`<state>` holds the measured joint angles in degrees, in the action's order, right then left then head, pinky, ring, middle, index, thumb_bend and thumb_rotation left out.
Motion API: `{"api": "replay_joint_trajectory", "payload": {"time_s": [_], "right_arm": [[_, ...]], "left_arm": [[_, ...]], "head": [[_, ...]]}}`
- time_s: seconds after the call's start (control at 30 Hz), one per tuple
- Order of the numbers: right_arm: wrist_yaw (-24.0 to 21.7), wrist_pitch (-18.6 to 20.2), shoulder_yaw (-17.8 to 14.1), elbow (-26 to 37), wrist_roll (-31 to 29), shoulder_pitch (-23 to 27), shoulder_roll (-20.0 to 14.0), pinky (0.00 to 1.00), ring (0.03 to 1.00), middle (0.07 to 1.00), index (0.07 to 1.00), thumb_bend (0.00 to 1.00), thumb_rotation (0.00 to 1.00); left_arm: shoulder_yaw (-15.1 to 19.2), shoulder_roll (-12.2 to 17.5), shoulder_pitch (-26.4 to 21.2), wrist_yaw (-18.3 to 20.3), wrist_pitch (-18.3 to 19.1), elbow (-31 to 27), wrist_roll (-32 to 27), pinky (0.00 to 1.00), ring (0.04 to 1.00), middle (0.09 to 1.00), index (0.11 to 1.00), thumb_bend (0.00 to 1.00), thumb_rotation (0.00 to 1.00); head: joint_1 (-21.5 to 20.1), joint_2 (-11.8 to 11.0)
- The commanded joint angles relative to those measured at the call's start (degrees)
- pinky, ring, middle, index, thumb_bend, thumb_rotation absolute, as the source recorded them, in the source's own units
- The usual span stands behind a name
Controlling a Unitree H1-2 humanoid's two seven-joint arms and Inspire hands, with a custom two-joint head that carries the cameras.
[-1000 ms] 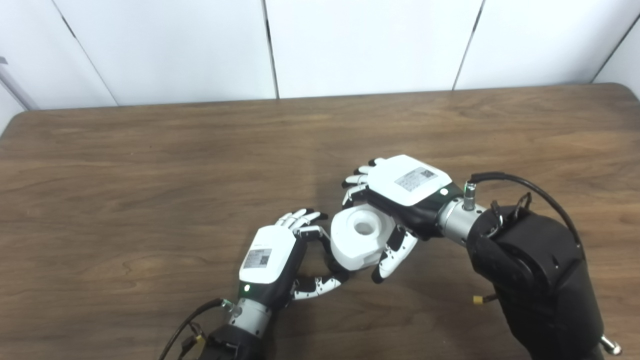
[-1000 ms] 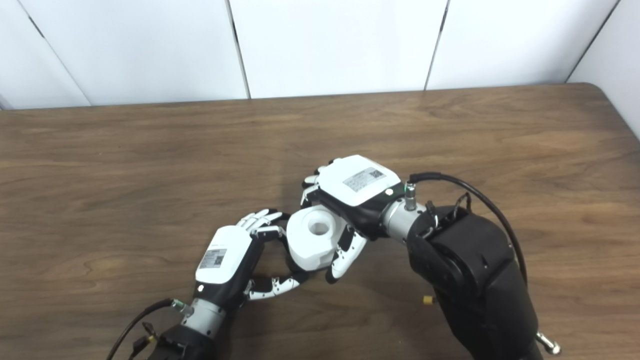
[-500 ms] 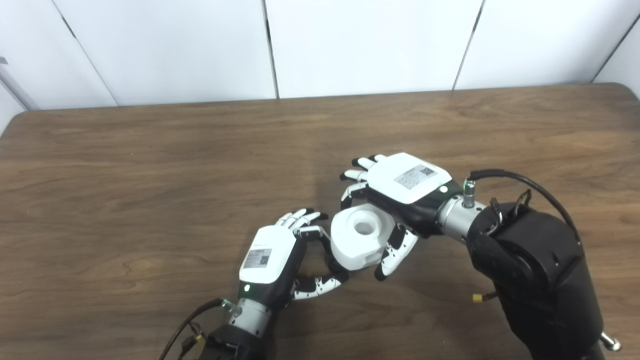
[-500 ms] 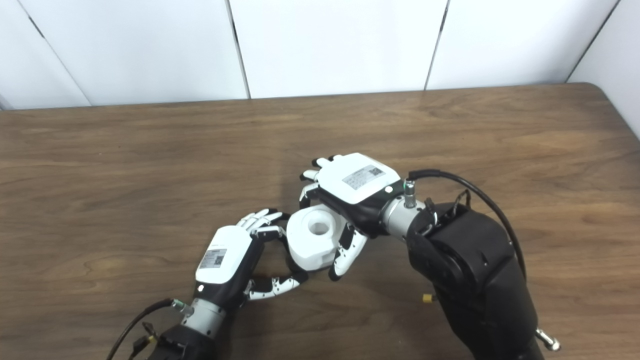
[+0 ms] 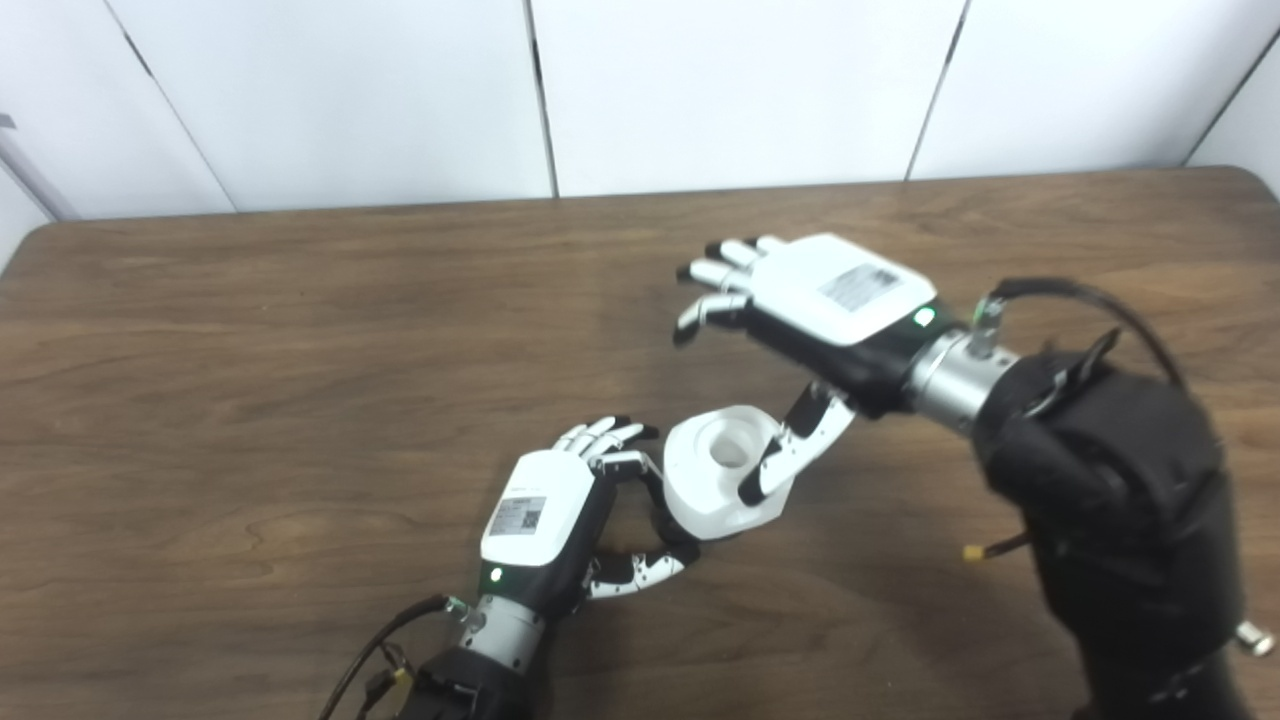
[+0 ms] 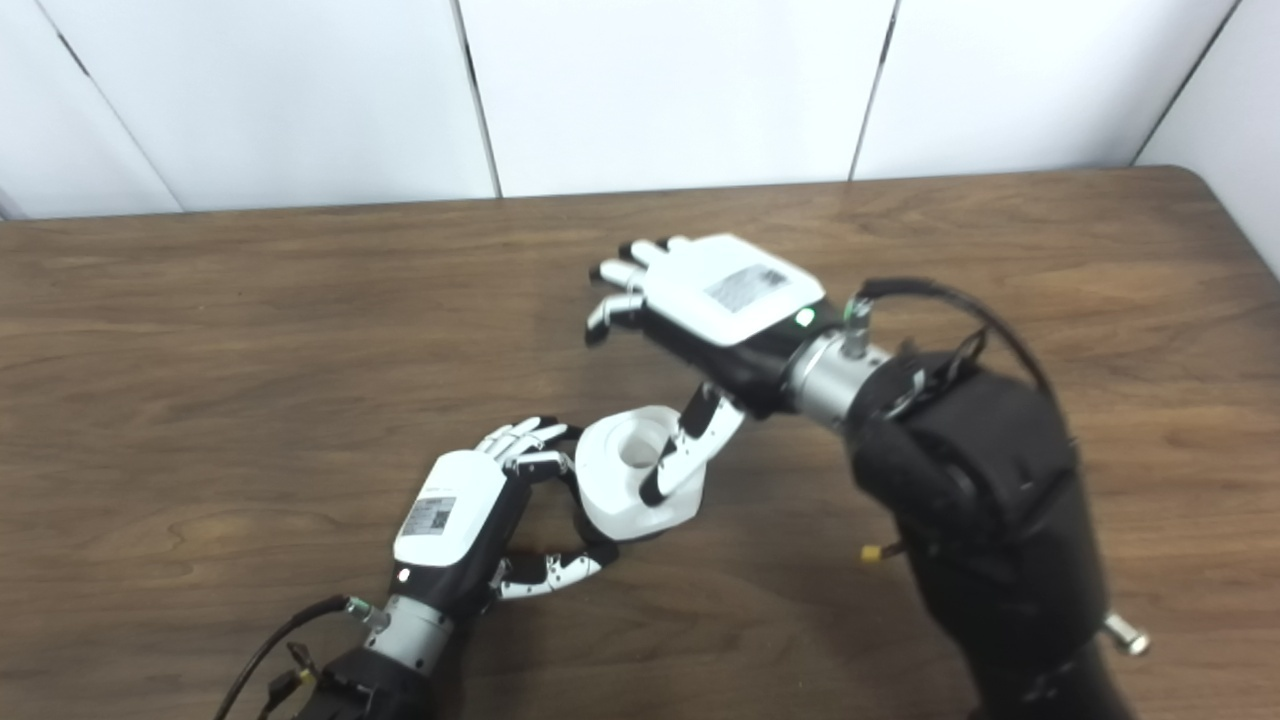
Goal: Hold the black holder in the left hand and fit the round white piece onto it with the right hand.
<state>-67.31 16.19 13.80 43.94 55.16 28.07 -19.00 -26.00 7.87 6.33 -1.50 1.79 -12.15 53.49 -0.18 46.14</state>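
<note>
White wall panels stand behind your wooden table (image 5: 300, 330), and all the work sits toward the near edge, roughly midway between the left and right ends. Your left hand (image 5: 545, 520) has its fingers and thumb curled around something low and dark at the base of the round white piece (image 5: 720, 470); that is presumably the black holder (image 5: 668, 520), but only a sliver of it shows under the white part, so you cannot confirm its shape or how firmly it is gripped. The round white piece sits on top of that spot, its central hole facing up, and it looks slightly tilted rather than level. Your right hand (image 5: 810, 310) hangs above and behind the piece, toward the far edge, with its fingers spread and nothing in them; only the thumb reaches down in front of the piece, and whether it touches is not clear. Judging by this, the placing is largely done: the piece rests on the holder and the right hand has let go. What remains for you is to check the seating, since the tilt suggests it may not be fully pressed home, and possibly push it down squarely while the left hand steadies the base.
</note>
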Motion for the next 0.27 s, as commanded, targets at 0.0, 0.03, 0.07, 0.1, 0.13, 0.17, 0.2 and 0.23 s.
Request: {"api": "replay_joint_trajectory", "payload": {"time_s": [0.0,0.03,0.07,0.1,0.13,0.17,0.2,0.23], "right_arm": [[-5.4,7.7,0.4,1.9,-2.6,4.5,-3.3,0.98,1.0,0.965,0.82,1.0,0.5],[-5.4,9.3,0.1,2.3,-3.8,5.2,-4.2,0.98,1.0,0.963,0.82,1.0,0.5],[-5.4,10.2,-0.5,2.6,-4.8,5.6,-4.7,0.98,1.0,0.963,0.823,1.0,0.48],[-5.4,10.6,-1.2,2.8,-5.6,5.9,-5.0,0.98,1.0,0.963,0.825,1.0,0.47],[-5.4,10.7,-1.8,2.7,-6.3,6.1,-5.2,0.98,1.0,0.962,0.825,1.0,0.47],[-5.4,10.7,-2.4,2.7,-7.0,6.3,-5.5,0.99,1.0,0.96,0.829,1.0,0.46],[-5.4,10.7,-3.0,2.6,-7.8,6.5,-5.8,0.99,1.0,0.96,0.833,1.0,0.46],[-5.4,10.7,-3.6,2.5,-8.5,6.6,-6.0,1.0,1.0,0.961,0.838,1.0,0.46]], "left_arm": [[-0.6,0.1,0.0,1.6,0.7,2.1,0.7,0.88,0.892,0.831,0.487,0.52,0.05],[-0.5,0.1,0.0,1.6,0.8,2.1,0.6,0.88,0.893,0.831,0.487,0.52,0.05],[-0.5,0.1,0.0,1.6,0.7,2.2,0.6,0.88,0.894,0.832,0.487,0.52,0.05],[-0.5,0.1,0.0,1.5,0.7,2.2,0.6,0.88,0.893,0.831,0.487,0.52,0.05],[-0.5,0.1,-0.1,1.5,0.7,2.3,0.5,0.88,0.893,0.831,0.487,0.52,0.05],[-0.5,0.1,-0.1,1.6,0.8,2.3,0.5,0.88,0.893,0.831,0.487,0.52,0.05],[-0.5,0.1,-0.1,1.7,0.9,2.3,0.6,0.89,0.896,0.833,0.487,0.52,0.05],[-0.5,0.1,-0.1,2.0,1.1,2.2,0.6,0.89,0.896,0.833,0.487,0.52,0.05]], "head": [[0.0,0.0],[0.0,0.0],[0.0,0.0],[0.0,0.0],[0.1,-0.2],[0.1,-0.2],[0.1,-0.2],[0.1,-0.2]]}}
